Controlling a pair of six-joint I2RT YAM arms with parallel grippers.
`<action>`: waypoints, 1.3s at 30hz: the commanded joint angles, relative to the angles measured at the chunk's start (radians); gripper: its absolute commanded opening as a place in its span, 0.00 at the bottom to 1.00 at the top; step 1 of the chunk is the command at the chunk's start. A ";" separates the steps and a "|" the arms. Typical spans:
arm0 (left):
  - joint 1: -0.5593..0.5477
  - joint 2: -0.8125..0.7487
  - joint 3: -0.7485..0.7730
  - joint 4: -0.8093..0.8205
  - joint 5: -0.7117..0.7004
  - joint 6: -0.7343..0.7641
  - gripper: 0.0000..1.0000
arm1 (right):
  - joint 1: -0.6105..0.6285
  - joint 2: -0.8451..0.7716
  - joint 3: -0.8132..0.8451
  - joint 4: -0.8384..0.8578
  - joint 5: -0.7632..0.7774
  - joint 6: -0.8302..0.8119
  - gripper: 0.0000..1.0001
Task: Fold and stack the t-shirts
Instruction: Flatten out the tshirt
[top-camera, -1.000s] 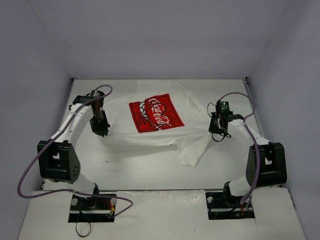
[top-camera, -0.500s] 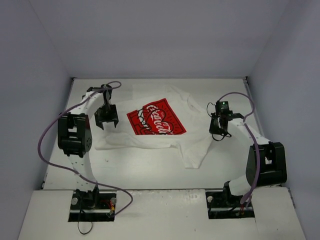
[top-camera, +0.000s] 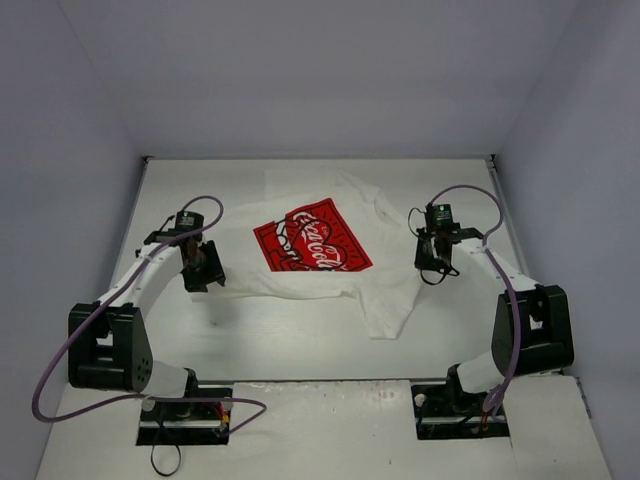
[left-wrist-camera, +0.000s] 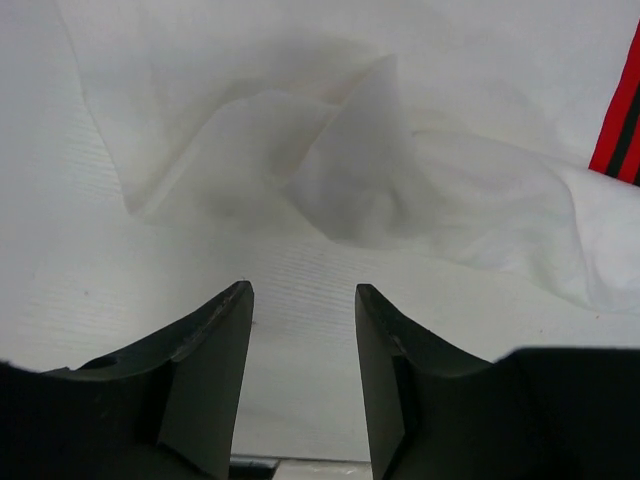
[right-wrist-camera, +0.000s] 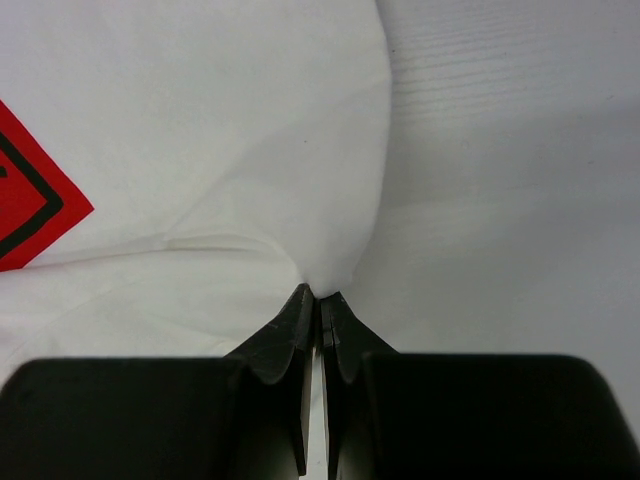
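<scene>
A white t-shirt with a red square chest print lies spread and rumpled across the middle of the table, one sleeve trailing toward the front. My left gripper hovers over the shirt's left edge, open, with nothing between its fingers. In the left wrist view the gripper faces the shirt's crumpled edge, and a strip of red print shows at far right. My right gripper is shut on the shirt's right edge. The right wrist view shows the gripper pinching a peak of white cloth.
The white table is boxed in by grey walls at the back and both sides. Purple cables loop from each arm. Both arm bases sit on a raised white ledge at the near edge.
The left gripper opened and released the shirt's left edge, which dropped in folds. The left arm swung out, then drew back toward the near left. The right gripper kept its pinch and barely moved.
</scene>
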 joint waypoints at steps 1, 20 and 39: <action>0.043 -0.055 -0.054 0.208 0.065 -0.066 0.41 | 0.014 -0.053 0.017 0.008 0.010 -0.013 0.00; 0.058 0.019 -0.129 0.422 0.107 -0.170 0.37 | 0.016 -0.108 -0.027 0.029 0.010 -0.011 0.00; 0.128 -0.123 0.218 0.031 0.025 -0.126 0.00 | 0.007 -0.162 0.105 0.015 0.029 -0.001 0.00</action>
